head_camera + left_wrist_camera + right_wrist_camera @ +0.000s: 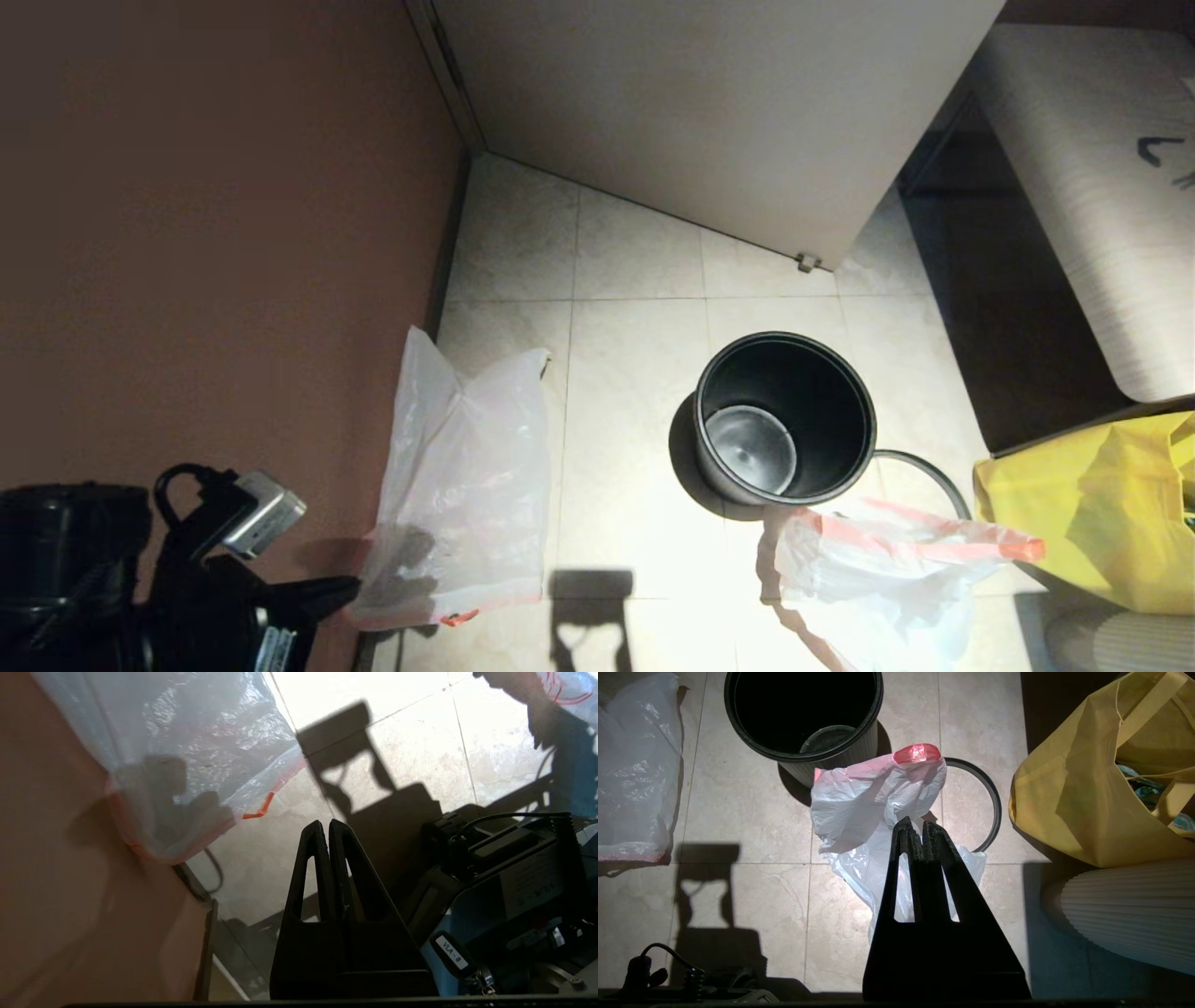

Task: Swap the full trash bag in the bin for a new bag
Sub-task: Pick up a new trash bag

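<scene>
We see the bin (784,420) standing upright on the tiled floor just right of centre in the head view, and it is bare inside: the glossy bottom shows, with no liner. Its thin grey hoop (934,471) is off the rim and lies flat on the tiles to the lower right of the bin, partly covered by a white bag with a red drawstring (887,569).

That bag hangs crumpled from the right gripper (916,828), whose fingers are pressed together on the plastic; in the right wrist view the bag drapes from the tips down past the hoop. A second translucent bag (467,476), also with a red drawstring hem, rests against the brown wall in the lower left of the head view.

We cannot tell from these views which of the two is the old liner and which the new one.

We judge the task about halfway: the bin is emptied and the hoop removed. Still left are spreading a bag into the bin, folding its mouth over the rim and pressing the hoop back on.

The left gripper (325,828) hovers low near the wall, fingers closed together and holding nothing.

At the right edge a large yellow bag (1102,504) sits open. The only readable writing is a small tag reading "VLA-8" (452,955) on the robot's body in the left wrist view.
</scene>
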